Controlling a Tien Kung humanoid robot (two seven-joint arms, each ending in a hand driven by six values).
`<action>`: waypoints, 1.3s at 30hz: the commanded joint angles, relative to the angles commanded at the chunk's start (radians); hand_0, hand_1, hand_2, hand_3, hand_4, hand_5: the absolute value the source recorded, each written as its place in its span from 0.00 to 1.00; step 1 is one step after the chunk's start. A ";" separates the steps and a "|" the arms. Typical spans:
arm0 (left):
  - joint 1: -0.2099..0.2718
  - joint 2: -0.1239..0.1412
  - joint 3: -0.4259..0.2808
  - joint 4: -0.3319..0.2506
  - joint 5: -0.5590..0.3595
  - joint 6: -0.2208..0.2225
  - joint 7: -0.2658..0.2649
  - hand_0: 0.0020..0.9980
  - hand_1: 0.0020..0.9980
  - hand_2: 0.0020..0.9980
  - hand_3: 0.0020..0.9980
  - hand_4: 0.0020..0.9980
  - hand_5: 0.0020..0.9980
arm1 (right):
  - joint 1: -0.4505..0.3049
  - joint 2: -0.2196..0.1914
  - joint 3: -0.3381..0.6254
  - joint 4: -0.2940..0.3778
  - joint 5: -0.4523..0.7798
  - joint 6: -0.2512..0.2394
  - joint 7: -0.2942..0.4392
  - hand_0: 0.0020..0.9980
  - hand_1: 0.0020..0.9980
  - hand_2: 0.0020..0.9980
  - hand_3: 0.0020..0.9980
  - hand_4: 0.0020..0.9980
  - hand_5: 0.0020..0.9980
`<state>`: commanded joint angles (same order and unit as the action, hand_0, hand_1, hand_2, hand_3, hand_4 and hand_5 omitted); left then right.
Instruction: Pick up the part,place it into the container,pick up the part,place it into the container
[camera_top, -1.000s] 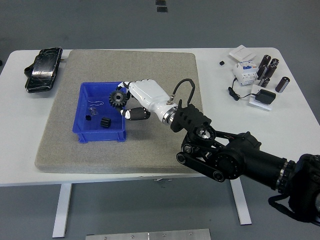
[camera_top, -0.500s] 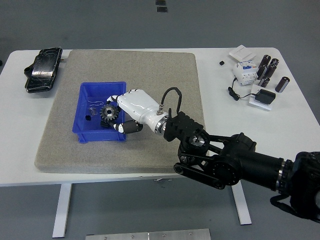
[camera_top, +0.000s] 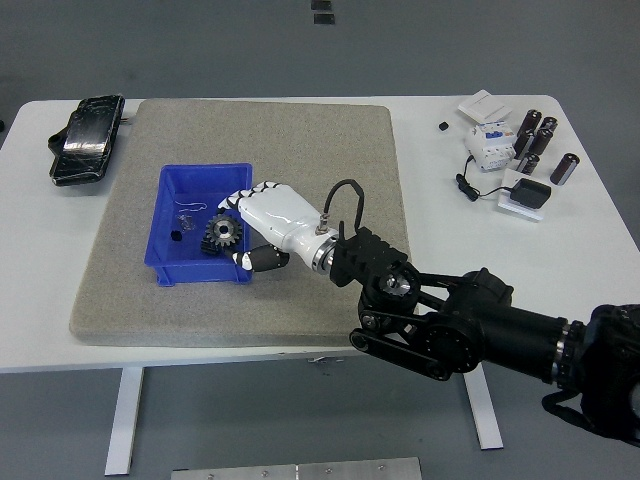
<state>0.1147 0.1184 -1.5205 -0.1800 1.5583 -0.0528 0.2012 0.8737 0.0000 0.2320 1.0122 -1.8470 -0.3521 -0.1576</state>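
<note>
A robot's white right hand (camera_top: 262, 215), on a black arm reaching in from the lower right, hovers over a blue plastic bin (camera_top: 170, 262) that sits on a grey foam mat (camera_top: 300, 140) on the white tabletop (camera_top: 440, 200). Its fingers are letting go of a dark toothed metal gear (camera_top: 222, 233), low inside the bin beside a small black part (camera_top: 177, 236). The gear looks rigid, fairly heavy and hard-edged; pinching across its toothed rim seems the surest hold. The left hand is out of view.

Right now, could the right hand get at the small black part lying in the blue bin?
Probably yes. The right hand is already over the blue bin, though it is still letting go of the gear right beside the small black part, so it must finish releasing first.
</note>
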 joint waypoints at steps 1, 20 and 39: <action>0.000 0.000 0.001 0.000 0.000 0.000 0.000 0.67 0.62 0.58 0.59 0.70 0.55 | 0.000 0.000 0.004 0.001 0.000 0.000 0.001 0.87 0.80 0.82 0.74 0.65 0.40; 0.001 0.001 -0.002 0.000 0.008 -0.001 0.002 0.66 0.62 0.57 0.58 0.69 0.53 | -0.001 0.000 0.014 -0.008 -0.001 0.024 -0.002 0.89 0.82 0.88 0.87 0.85 0.54; 0.007 -0.003 0.000 0.000 0.003 -0.001 0.001 0.67 0.62 0.57 0.58 0.66 0.50 | -0.044 0.000 0.168 0.018 0.062 -0.005 0.037 0.89 0.81 0.88 0.90 0.92 0.59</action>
<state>0.1219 0.1157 -1.5207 -0.1800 1.5618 -0.0535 0.2018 0.8297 0.0000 0.4002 1.0305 -1.7848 -0.3574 -0.1210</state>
